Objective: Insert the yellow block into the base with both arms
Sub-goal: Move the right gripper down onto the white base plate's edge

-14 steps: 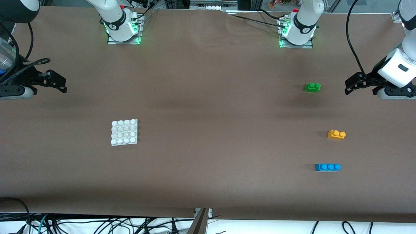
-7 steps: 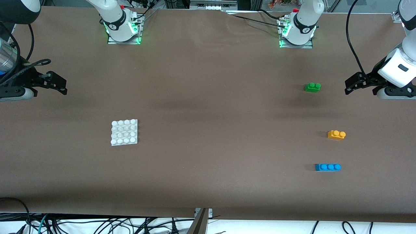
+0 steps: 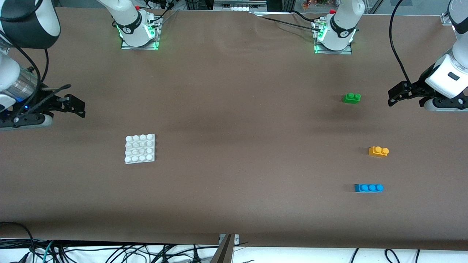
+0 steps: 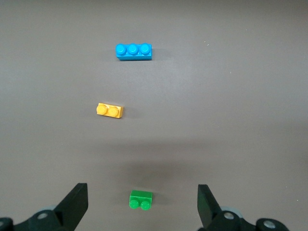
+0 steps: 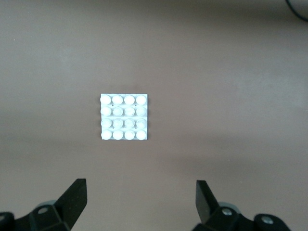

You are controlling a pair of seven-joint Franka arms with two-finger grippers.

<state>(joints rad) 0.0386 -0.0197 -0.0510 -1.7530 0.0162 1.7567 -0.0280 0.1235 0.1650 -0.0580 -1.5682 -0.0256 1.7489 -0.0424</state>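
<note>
The yellow block (image 3: 378, 151) lies on the brown table at the left arm's end, between a green brick and a blue brick; it also shows in the left wrist view (image 4: 109, 110). The white base (image 3: 140, 148) lies flat toward the right arm's end and shows in the right wrist view (image 5: 123, 123). My left gripper (image 3: 391, 96) is open and empty, up over the table beside the green brick; its fingers frame that brick in its wrist view (image 4: 142, 186). My right gripper (image 3: 78, 106) (image 5: 140, 185) is open and empty over bare table, apart from the base.
The green two-stud brick (image 3: 351, 98) lies farther from the front camera than the yellow block. The blue three-stud brick (image 3: 368, 187) lies nearer to the camera than it. Both arm bases stand along the table's top edge. Cables hang below the front edge.
My right arm has swung its gripper a little toward the table's middle, closer to the base. The left arm and all bricks have not moved.
</note>
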